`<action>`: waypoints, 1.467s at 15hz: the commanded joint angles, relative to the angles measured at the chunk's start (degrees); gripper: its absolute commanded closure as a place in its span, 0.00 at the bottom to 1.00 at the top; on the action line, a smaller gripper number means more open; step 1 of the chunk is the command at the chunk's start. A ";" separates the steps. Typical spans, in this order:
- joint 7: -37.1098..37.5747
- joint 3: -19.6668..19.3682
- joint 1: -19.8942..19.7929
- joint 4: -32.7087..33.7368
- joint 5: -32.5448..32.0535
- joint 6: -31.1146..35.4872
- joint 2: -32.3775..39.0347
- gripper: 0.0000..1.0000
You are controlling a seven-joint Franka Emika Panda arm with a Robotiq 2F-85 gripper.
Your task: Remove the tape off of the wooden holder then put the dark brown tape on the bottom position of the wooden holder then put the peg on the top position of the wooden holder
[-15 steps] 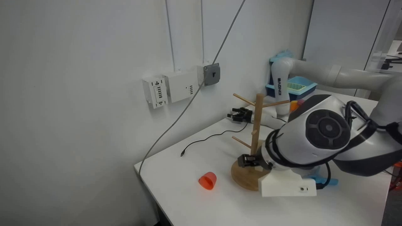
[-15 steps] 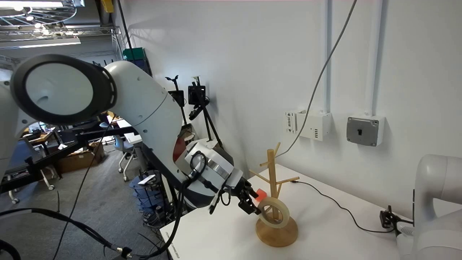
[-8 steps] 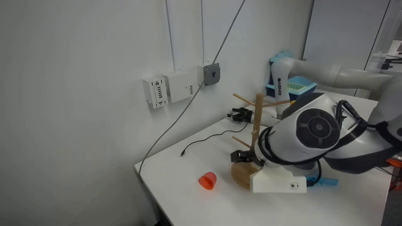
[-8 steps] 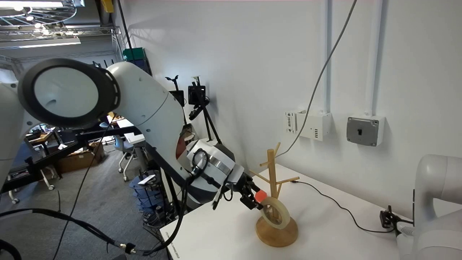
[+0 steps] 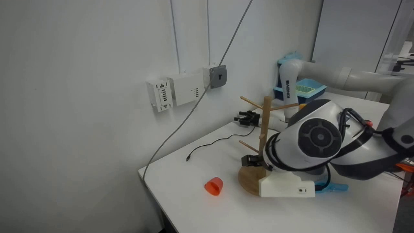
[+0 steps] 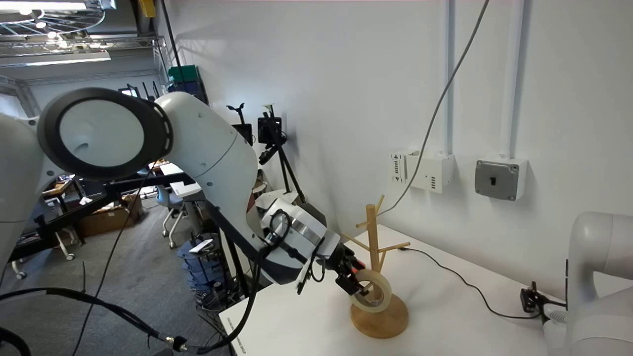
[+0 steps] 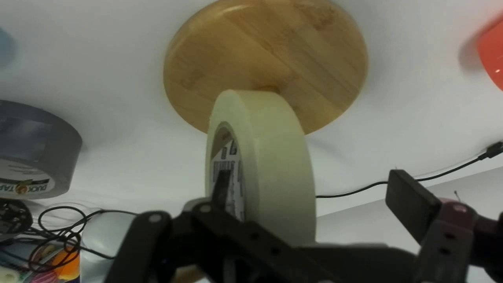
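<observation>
The wooden holder (image 6: pixel 373 237) stands upright on the table; it also shows in an exterior view (image 5: pixel 266 121), and its base (image 7: pixel 267 59) in the wrist view. The beige tape (image 6: pixel 386 287) hangs from a low arm of it and fills the middle of the wrist view (image 7: pixel 281 157). My gripper (image 7: pixel 310 181) is open around the tape's rim: one fingertip shows against the ring's hole, the other stands apart beyond its outer side. The gripper (image 6: pixel 357 279) also shows at the ring. The dark brown tape (image 7: pixel 33 149) lies at the wrist view's left. The light blue peg (image 5: pixel 338 187) is partly hidden behind my arm.
An orange-red cup (image 5: pixel 213 186) lies near the holder. A black cable (image 5: pixel 223 139) runs across the table to a second arm's gripper (image 5: pixel 248 118). That arm (image 5: pixel 291 81) stands by a blue basin (image 5: pixel 305 90). The wall borders the table.
My gripper has moved toward the holder and the tape. The tape has swung and shifted slightly on its arm, now a little toward my gripper. The holder has not moved.
</observation>
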 commanded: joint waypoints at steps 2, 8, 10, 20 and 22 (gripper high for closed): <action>2.36 -1.09 0.58 1.32 -2.00 -0.70 1.13 0.26; 2.11 -1.24 0.61 0.82 -2.51 -0.30 0.61 0.73; 1.90 -1.22 0.45 0.65 -2.35 -0.14 0.37 0.89; 4.08 -2.73 0.47 -5.88 -8.22 0.10 -5.59 0.98; 4.97 -2.88 0.27 -8.00 -9.42 0.42 -7.53 0.98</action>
